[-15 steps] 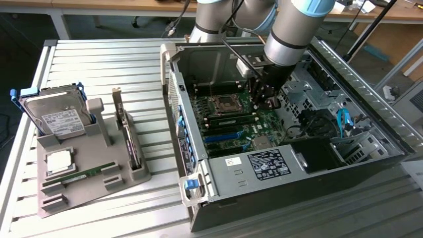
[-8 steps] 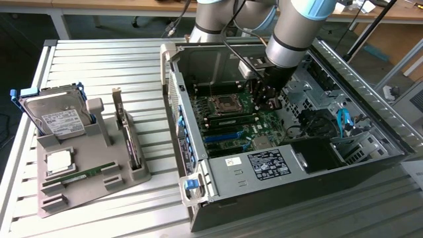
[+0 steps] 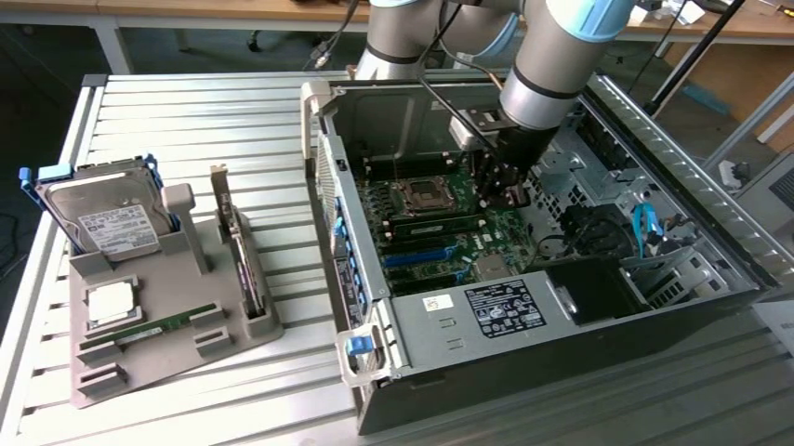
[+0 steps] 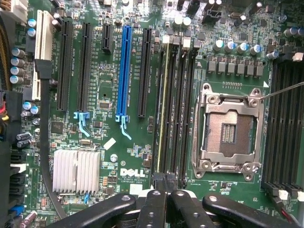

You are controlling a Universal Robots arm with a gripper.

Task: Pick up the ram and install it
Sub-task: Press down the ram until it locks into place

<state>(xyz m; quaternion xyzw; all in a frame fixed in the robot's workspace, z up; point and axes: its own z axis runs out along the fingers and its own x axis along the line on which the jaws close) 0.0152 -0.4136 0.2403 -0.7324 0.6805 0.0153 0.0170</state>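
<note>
A ram stick (image 4: 161, 109) stands edge-on in one of the dark memory slots beside the CPU socket (image 4: 228, 130) on the green motherboard (image 4: 109, 142). My gripper (image 4: 166, 192) is shut, its black fingertips meeting right at the near end of that stick; whether they touch it I cannot tell. In the exterior view the gripper (image 3: 503, 190) reaches down into the open computer case (image 3: 410, 334), above the memory slots next to the socket (image 3: 419, 195). A twin ram stick (image 3: 167, 325) lies in the grey holder (image 3: 174, 367) on the table at the exterior view's left.
The grey holder also carries a silver hard drive (image 3: 106, 218), an upright dark expansion card (image 3: 236, 251) and a small square chip (image 3: 110, 302). Inside the case sit a blue slot (image 4: 126, 71), a finned heatsink (image 4: 76, 171), cables and drive bays (image 3: 645, 232).
</note>
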